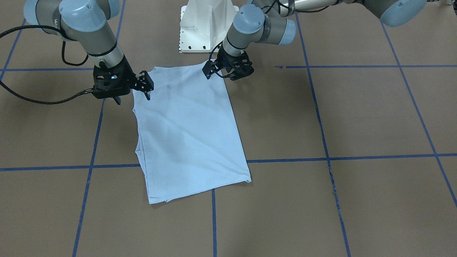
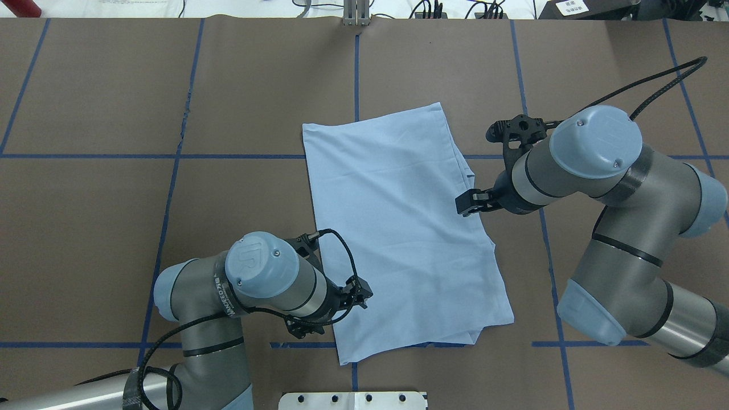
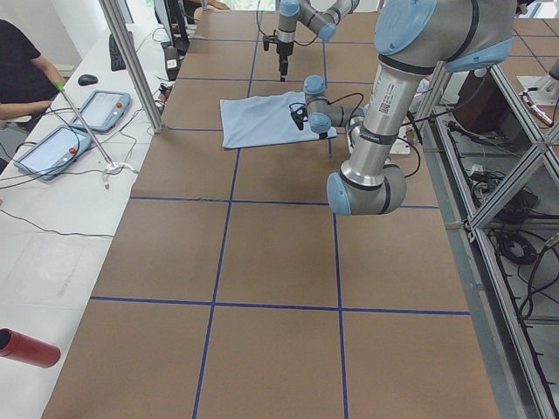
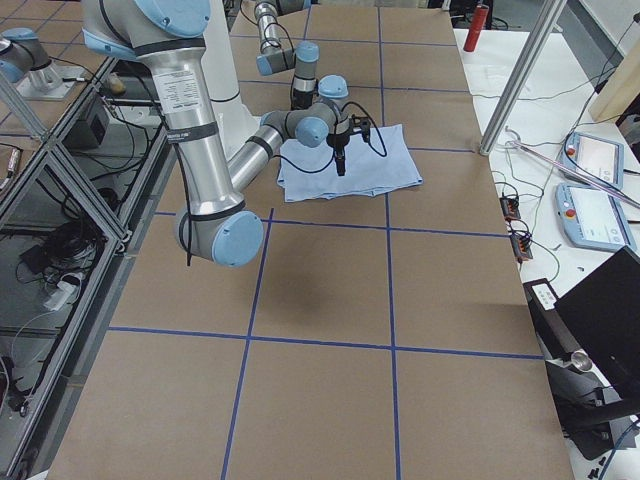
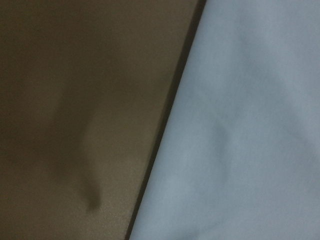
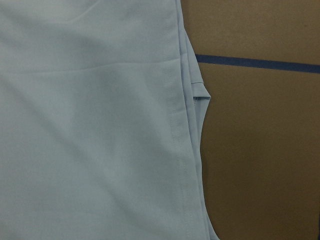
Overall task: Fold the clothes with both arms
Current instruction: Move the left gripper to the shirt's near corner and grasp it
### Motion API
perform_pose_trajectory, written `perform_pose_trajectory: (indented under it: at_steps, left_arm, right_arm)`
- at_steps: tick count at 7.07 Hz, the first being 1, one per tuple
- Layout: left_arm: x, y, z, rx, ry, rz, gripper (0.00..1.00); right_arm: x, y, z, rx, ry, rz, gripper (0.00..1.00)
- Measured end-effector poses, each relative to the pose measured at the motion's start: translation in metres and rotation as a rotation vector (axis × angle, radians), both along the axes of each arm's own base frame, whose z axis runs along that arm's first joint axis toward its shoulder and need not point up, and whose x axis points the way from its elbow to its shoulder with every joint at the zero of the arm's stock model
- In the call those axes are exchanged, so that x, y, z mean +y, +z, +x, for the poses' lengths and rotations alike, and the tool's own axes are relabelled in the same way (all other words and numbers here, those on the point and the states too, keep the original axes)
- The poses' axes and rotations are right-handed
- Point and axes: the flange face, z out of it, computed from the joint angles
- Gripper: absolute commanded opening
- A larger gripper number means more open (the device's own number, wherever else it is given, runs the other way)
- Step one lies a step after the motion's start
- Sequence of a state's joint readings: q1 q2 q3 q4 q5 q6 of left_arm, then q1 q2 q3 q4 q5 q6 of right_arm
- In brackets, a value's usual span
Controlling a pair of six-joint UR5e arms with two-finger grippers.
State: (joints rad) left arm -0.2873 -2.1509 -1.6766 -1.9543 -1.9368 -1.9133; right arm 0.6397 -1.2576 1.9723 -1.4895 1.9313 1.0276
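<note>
The clothes are one light blue T-shirt (image 1: pixel 189 132) (image 2: pixel 398 228), lying flat on the brown table as a folded rectangle, with no print or collar showing. My left gripper (image 1: pixel 228 71) hovers over the shirt's corner nearest the robot base; its jaws look spread and hold nothing. My right gripper (image 1: pixel 132 93) stands at the opposite long edge, also spread and empty, with one finger (image 2: pixel 470 203) over the hem. The left wrist view shows only the shirt edge (image 5: pixel 165 150) and the table. The right wrist view shows the hemmed edge (image 6: pixel 182 150) and a sleeve tip.
The white pedestal base (image 1: pixel 207 28) stands just behind the shirt. Blue tape lines (image 2: pixel 171 171) grid the brown table. A person sits by tablets (image 3: pixel 52 148) at a side bench, where a red bottle (image 3: pixel 26 347) lies. Metal posts (image 4: pixel 520 90) flank the table.
</note>
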Motion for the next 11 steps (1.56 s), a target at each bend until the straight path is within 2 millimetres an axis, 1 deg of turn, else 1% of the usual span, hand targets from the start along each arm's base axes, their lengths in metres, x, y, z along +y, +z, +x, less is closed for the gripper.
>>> perform_pose_trajectory:
  at_steps: [1,2,5,6,8,9,11]
  left_arm:
    - [0.012,0.0,0.005,-0.001,0.018,-0.001,0.99]
    - [0.021,0.001,0.01,-0.003,0.032,-0.002,0.96]
    - [0.046,0.004,0.022,-0.014,0.058,-0.028,0.83]
    - [0.05,0.003,0.024,-0.014,0.061,-0.034,0.79]
    - [0.054,0.001,0.025,-0.013,0.064,-0.039,0.64]
    - [0.055,0.001,0.025,-0.012,0.061,-0.046,0.59]
    - [0.055,0.0,0.025,-0.013,0.055,-0.056,0.43]
  right_arm:
    - [0.0,0.0,0.0,0.0,0.0,0.0,1.0]
    - [0.0,0.0,-0.001,0.0,0.0,0.0,1.0]
    - [0.0,-0.001,-0.001,-0.001,-0.001,0.001,1.0]
    - [0.0,-0.001,-0.001,-0.001,-0.001,0.001,1.0]
    - [0.0,-0.001,0.0,-0.001,0.0,0.001,1.0]
    - [0.0,-0.001,0.0,-0.001,0.0,0.001,1.0]
    - [-0.001,0.0,-0.001,0.001,0.001,0.0,1.0]
